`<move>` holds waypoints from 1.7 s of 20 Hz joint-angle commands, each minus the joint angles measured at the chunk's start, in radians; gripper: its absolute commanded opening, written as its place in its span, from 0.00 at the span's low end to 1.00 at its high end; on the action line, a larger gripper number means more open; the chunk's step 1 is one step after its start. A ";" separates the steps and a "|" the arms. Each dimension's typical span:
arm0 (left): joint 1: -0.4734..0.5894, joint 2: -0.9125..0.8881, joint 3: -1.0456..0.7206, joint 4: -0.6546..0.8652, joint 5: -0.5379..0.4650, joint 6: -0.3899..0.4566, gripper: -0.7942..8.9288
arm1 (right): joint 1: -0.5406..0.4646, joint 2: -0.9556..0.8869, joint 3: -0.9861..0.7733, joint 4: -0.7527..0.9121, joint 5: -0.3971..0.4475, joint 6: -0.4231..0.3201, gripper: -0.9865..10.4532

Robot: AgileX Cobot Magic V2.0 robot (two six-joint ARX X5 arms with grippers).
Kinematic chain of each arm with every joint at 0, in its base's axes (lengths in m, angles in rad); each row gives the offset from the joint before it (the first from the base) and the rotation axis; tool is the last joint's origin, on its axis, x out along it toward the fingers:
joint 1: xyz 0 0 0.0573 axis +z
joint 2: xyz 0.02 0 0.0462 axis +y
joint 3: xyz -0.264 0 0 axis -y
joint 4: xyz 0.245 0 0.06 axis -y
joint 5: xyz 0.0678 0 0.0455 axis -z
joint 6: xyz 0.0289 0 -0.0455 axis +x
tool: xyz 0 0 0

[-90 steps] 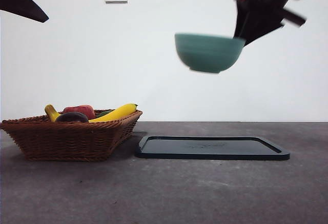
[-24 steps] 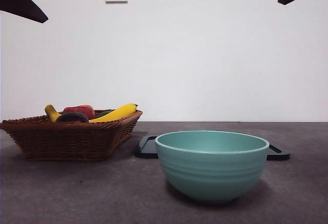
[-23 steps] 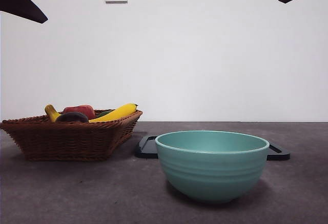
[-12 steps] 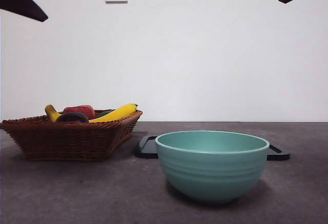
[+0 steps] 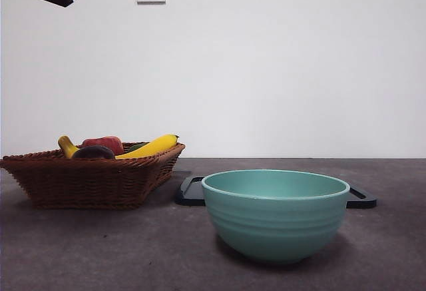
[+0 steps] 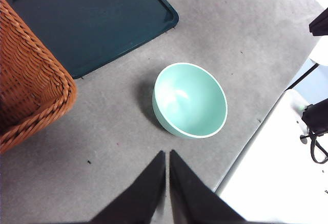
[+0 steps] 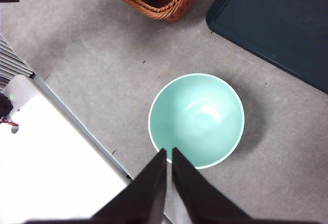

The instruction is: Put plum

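Plum (image 5: pixel 93 152) lying in basket (image 5: pixel 86 181), left of frame, beside red fruit (image 5: pixel 104 144) and banana (image 5: pixel 150 147). Teal bowl (image 5: pixel 275 215) standing empty on bench (image 5: pixel 100 251), lower centre, before dark tray (image 5: pixel 190 191). Left hand (image 6: pixel 167 155) and right hand (image 7: pixel 168 153) both high above, pinched narrow, holding nothing. Pick-up not yet begun. Next move judged: open one hand, descend on plum.

The bowl (image 5: pixel 275 214) now sits on the bench before the tray (image 5: pixel 361 198). Both arms are held up high.
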 commanded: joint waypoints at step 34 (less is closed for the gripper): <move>0.431 -0.870 -0.793 0.808 -0.591 0.039 0.09 | 0.006 0.007 0.016 0.010 0.000 -0.011 0.09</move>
